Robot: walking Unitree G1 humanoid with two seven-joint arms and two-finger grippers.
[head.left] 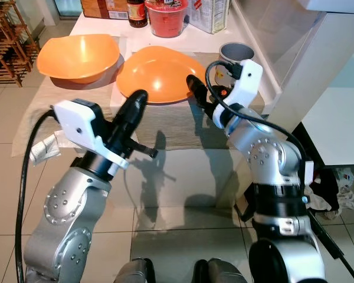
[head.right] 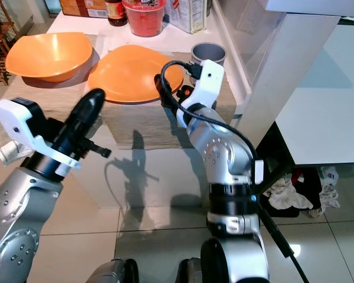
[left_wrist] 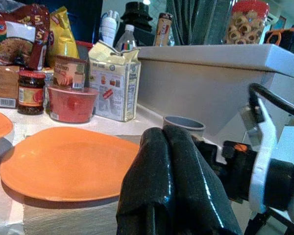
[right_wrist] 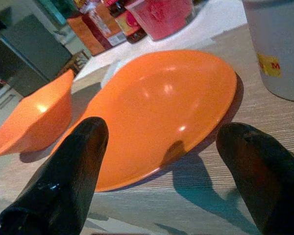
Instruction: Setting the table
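The orange plate [head.left: 156, 73] lies on the beige placemat [head.left: 165, 127] at the table's near edge, just ahead of both our grippers. Our right gripper [right_wrist: 161, 166] hovers at its near rim with fingers spread wide, grasping nothing. Our left gripper [head.left: 135, 101] reaches toward the plate's other side, fingers pressed together and empty. Beyond the left gripper sits an orange bowl [head.left: 78, 57]; beside the right gripper stands a grey cup [head.left: 236, 53]. Farther back stands a red container [head.left: 166, 17].
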